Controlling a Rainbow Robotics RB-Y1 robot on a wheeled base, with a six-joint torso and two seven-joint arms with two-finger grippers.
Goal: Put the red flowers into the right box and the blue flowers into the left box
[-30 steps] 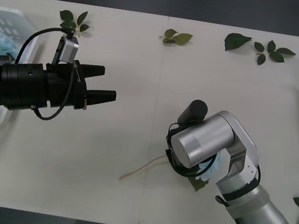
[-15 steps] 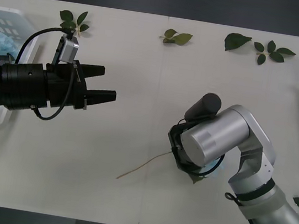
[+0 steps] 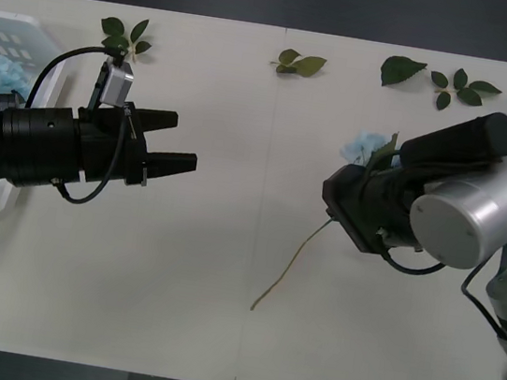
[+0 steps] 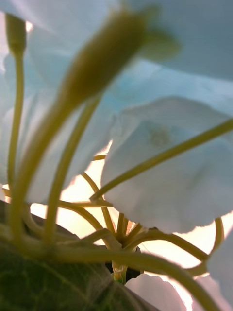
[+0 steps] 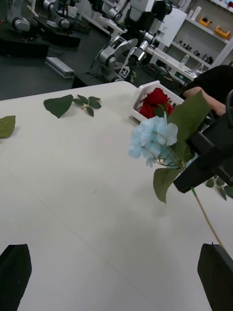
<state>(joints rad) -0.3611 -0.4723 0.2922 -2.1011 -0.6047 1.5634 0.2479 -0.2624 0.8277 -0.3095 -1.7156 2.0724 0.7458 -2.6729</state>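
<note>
The right gripper (image 3: 357, 205), clamped on a fluffy pale-blue hydrangea (image 5: 153, 138), holds it above the white table (image 3: 223, 271), thin stem (image 3: 290, 269) trailing toward the robot. Across the table, the left gripper (image 3: 177, 144) waits spread open, facing the bloom; beyond it lies the slotted white basket (image 3: 39, 37).

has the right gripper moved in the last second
Yes. The right gripper, shut on the pale-blue fluffy hydrangea flower, has lifted it and swung away from the table's near edge toward the loose green leaf sprigs at the far edge.
</note>
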